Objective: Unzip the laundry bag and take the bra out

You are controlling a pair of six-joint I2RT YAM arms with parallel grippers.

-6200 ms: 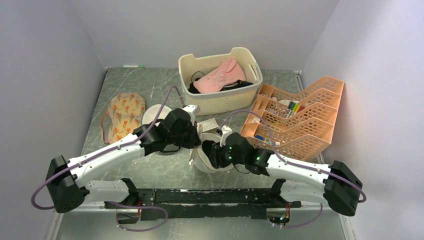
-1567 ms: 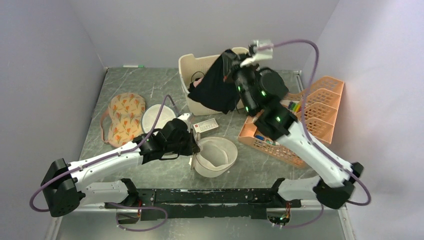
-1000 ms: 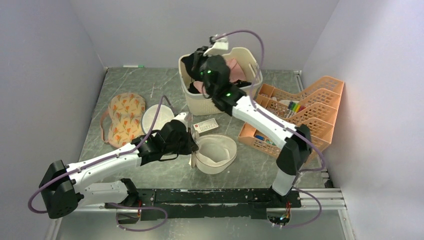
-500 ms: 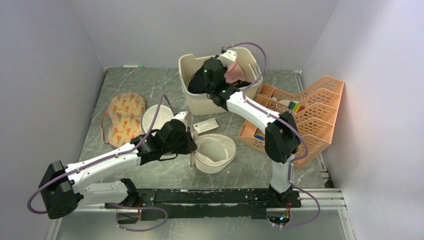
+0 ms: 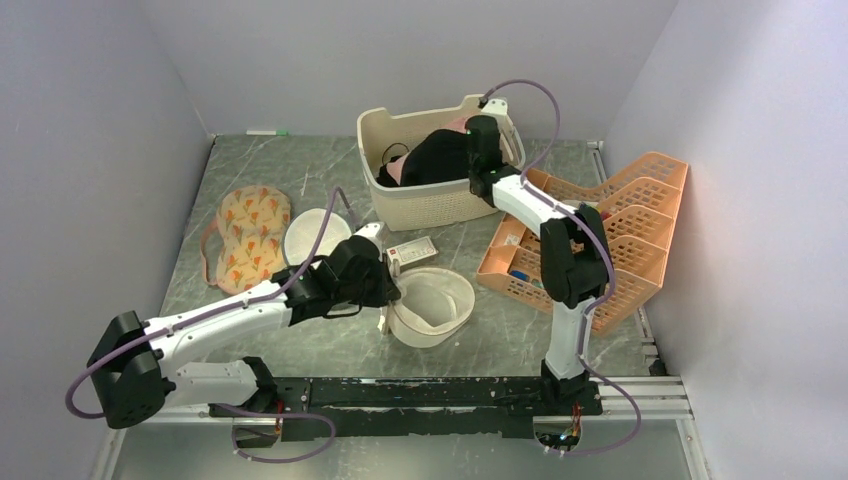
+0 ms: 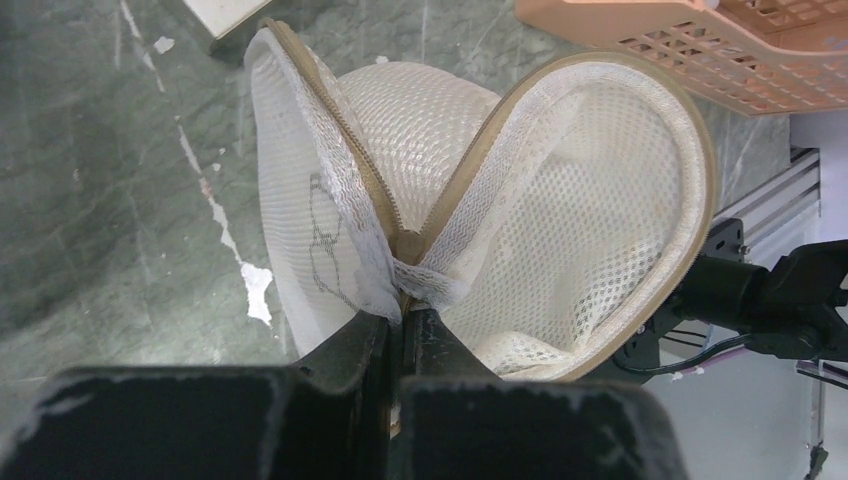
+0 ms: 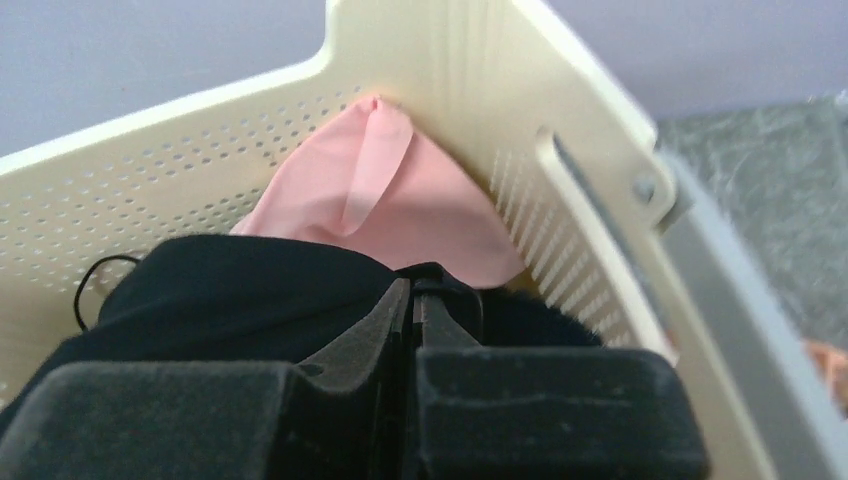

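Observation:
The white mesh laundry bag [image 5: 432,305] lies unzipped at the table's near middle, its beige-edged mouth gaping; in the left wrist view [image 6: 560,230] its inside is bare mesh. My left gripper [image 5: 385,292] is shut on the bag's rim at the zipper end [image 6: 405,300]. The black bra [image 5: 435,158] lies in the cream basket [image 5: 440,200] over a pink garment [image 7: 380,190]. My right gripper [image 5: 472,150] is in the basket, shut on the black bra [image 7: 250,295], its fingertips [image 7: 412,300] pinching dark fabric.
A floral bra [image 5: 248,232] and a plain white round mesh bag [image 5: 312,232] lie at the left. A small white box [image 5: 412,250] sits behind the laundry bag. An orange organiser rack [image 5: 590,235] with pens stands at the right.
My right arm lifted the black bra out of the laundry bag, carried it up and back, and lowered it into the cream basket. My left gripper stayed holding the bag's rim.

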